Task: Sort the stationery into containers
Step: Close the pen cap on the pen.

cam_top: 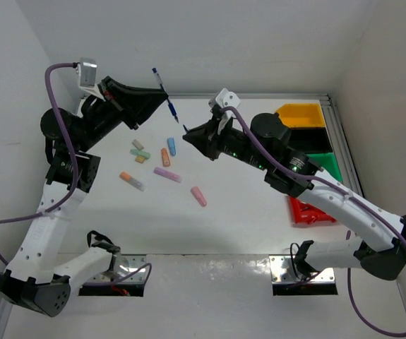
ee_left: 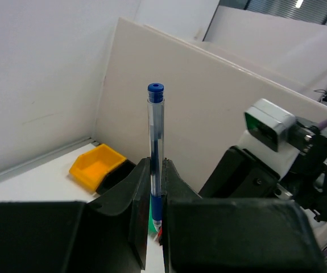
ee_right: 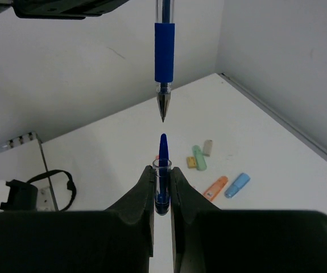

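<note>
My left gripper (cam_top: 162, 89) is shut on an uncapped blue pen (cam_top: 167, 99), held in the air over the back of the table. In the left wrist view the pen (ee_left: 156, 131) stands upright between the jaws. My right gripper (cam_top: 186, 132) is shut on a clear pen cap (ee_right: 162, 181) with a blue clip. The pen's tip (ee_right: 163, 105) hangs just beyond the cap's mouth, in line with it and apart from it. Pastel markers lie on the table: blue (cam_top: 171, 146), orange (cam_top: 165, 157), green (cam_top: 140, 152), lilac (cam_top: 167, 174), pink (cam_top: 198, 195). Yellow (cam_top: 301, 115), black (cam_top: 308, 138), green (cam_top: 327, 164) and red (cam_top: 308, 212) containers line the right edge.
White walls close in the table at the back and both sides. Another orange marker (cam_top: 132, 181) lies at the left of the group. The right arm's forearm passes over the green and red containers. Cables trail near both arm bases.
</note>
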Tool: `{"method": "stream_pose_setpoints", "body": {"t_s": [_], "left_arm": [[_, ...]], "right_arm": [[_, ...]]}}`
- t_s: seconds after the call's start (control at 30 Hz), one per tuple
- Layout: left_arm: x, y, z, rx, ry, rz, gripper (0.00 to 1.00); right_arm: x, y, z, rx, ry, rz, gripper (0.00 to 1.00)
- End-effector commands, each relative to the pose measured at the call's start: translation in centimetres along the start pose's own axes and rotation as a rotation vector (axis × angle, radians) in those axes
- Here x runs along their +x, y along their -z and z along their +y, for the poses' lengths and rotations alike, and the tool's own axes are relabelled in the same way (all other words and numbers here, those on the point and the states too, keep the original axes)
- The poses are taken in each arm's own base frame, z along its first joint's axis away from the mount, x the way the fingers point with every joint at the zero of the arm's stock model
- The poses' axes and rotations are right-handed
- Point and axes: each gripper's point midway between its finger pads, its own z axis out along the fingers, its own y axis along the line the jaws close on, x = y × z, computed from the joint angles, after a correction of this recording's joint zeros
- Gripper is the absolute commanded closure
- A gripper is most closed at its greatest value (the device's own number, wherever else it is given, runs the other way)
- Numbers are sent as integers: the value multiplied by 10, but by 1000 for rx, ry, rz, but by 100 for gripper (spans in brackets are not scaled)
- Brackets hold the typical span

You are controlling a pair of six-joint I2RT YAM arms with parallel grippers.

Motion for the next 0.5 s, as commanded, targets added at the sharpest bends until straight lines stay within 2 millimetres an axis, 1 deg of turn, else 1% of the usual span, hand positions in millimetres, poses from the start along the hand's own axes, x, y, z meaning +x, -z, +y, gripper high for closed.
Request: {"method": "stream_pose_setpoints", "body": {"t_s": [0.0,0.2,0.33,0.47], "left_arm": [[-25,6,-36,91,-75,-88,100],[-31,8,-52,132,-96,-107,100],[-27,6,-56,155,-84,-93,100],[-22,5,-55,156,-78,-82,100]], "right_arm": [[-30,-3,16,-78,-64,-108,100],[-30,-8,15,-88,-102,-126,100],[-30,-12,15,-92,-110,-128,100],[-31,-13,15,-93,-119,-138,100]]}}
